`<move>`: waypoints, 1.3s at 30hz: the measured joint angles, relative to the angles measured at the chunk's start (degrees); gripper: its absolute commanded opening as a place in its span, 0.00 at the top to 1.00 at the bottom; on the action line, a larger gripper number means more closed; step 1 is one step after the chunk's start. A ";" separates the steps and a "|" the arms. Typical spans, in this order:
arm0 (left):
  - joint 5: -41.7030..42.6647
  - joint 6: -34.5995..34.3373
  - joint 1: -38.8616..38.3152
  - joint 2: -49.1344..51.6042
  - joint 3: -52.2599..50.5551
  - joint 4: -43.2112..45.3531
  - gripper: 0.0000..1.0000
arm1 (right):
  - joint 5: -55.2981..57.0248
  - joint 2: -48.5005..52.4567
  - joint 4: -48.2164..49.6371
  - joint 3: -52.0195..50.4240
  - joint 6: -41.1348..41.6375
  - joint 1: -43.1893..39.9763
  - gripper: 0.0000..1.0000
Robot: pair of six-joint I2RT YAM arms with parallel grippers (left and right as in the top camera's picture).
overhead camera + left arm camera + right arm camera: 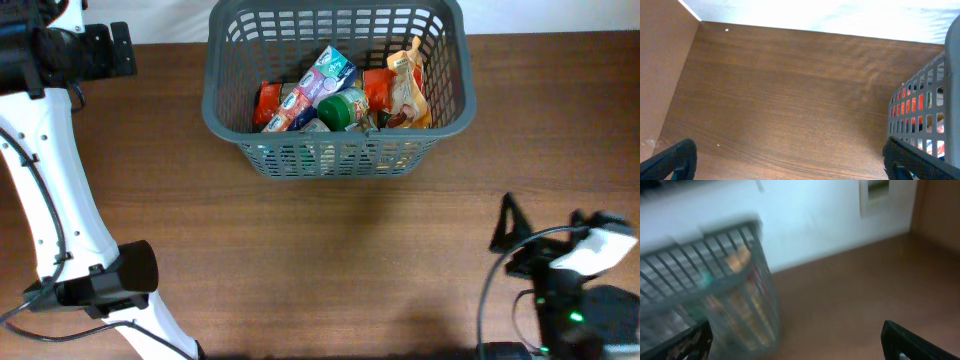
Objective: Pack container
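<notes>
Since nothing on the bench (300,262) braces it, the container (337,152), which sits at the far middle, could in my judgement be shoved or tipped if a claw snags its slotted wall. Both claws are spread wide and hold nothing. The left claw (787,152) hangs just left of the container's wall, and the right claw (795,335) is at the near right, its view blurred. Inside, an orange bag (408,85) leans tall on the right, perhaps reaching the rim, and a nudge might spill it out. Beside it lie a teal carton (327,72), red packets (268,100) and a green-lidded jar (342,108).
</notes>
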 measured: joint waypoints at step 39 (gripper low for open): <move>0.02 0.00 0.00 0.00 0.00 0.00 0.01 | 0.00 -17.07 14.64 -33.64 0.02 -0.66 0.01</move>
